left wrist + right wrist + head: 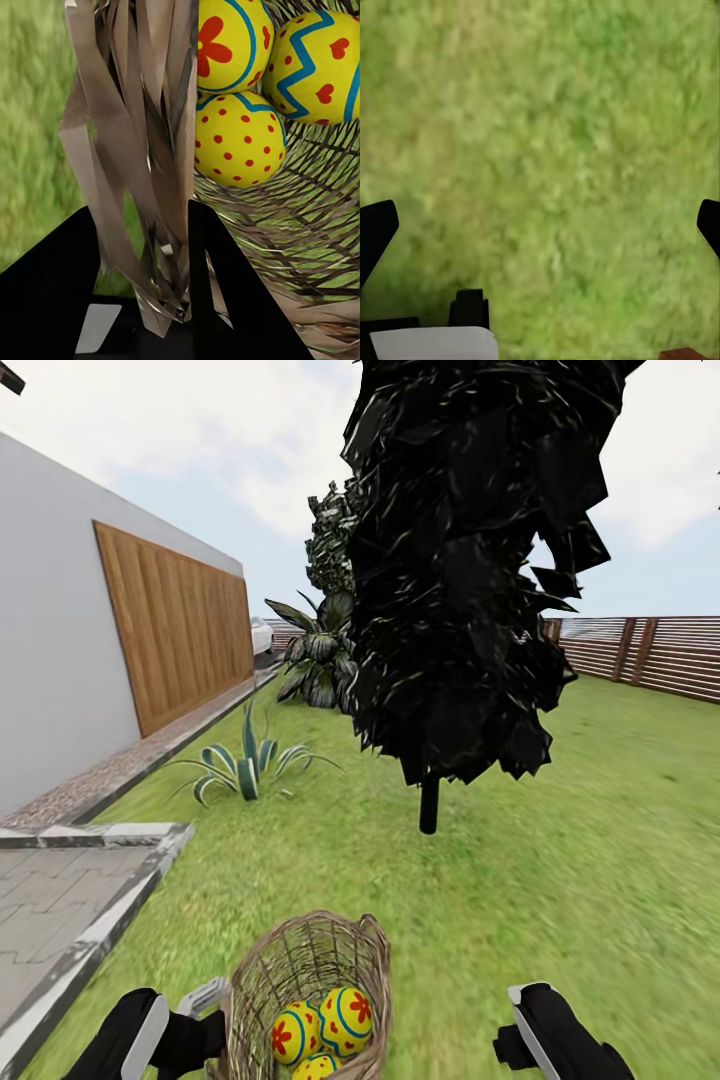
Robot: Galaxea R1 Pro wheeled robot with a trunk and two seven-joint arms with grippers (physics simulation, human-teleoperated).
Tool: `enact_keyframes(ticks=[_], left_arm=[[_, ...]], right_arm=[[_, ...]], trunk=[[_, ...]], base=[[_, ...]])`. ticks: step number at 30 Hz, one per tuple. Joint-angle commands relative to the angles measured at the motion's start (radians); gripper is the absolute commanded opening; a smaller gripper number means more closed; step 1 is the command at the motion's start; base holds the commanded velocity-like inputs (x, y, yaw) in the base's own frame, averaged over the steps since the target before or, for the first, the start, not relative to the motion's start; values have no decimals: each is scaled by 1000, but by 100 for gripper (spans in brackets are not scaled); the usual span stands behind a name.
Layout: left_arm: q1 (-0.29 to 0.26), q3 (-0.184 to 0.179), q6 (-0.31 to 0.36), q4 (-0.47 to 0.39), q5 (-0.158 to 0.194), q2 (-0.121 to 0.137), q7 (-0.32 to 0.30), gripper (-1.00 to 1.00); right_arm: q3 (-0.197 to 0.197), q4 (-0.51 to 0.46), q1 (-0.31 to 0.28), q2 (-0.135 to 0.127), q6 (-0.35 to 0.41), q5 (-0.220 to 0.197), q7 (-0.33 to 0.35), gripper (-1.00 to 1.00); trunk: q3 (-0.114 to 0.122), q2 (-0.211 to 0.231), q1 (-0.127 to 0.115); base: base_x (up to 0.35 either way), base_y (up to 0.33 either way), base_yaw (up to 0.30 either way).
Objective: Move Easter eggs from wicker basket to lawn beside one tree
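Between left gripper (142,247) fingers: wicker basket (305,960) rim, clamped tight. Just beyond that grip, inside basket, three Easter eggs (322,1028) bunched together, touching. Right gripper (540,225) spread wide over bare lawn (560,860), holding nothing.

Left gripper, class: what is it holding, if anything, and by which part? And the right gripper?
The left gripper grips the wicker basket by its rim wall. The right gripper is open over the lawn, holding nothing.

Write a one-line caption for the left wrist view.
Left gripper clamps the wicker basket wall, three Easter eggs inside.
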Motion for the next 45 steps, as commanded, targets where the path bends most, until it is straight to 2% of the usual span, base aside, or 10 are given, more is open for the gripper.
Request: enact_keyframes(ticks=[1, 12, 26, 41, 45], left_arm=[[-1, 3, 5, -1, 14, 0, -8, -100], [-1, 3, 5, -1, 14, 0, -9, -100], [-1, 4, 5, -1, 14, 0, -10, -100], [-1, 3, 5, -1, 14, -2, -9, -100], [-1, 3, 5, -1, 14, -2, -9, -100]], right_arm=[[5, -1, -1, -1, 5, -2, -5, 100], [4, -1, -1, -1, 8, -8, -3, 100], [4, -1, -1, -2, 9, -10, -3, 100], [4, -1, -1, -2, 8, -9, -3, 100], [4, -1, -1, -1, 8, -9, -3, 100]], trunk=[[-1, -1, 1], [3, -1, 1], [10, -1, 1], [18, -1, 1], [20, -1, 1]], base=[[344, 0, 0], [262, 0, -228], [26, 0, -284], [319, 0, -284], [108, 0, -284]])
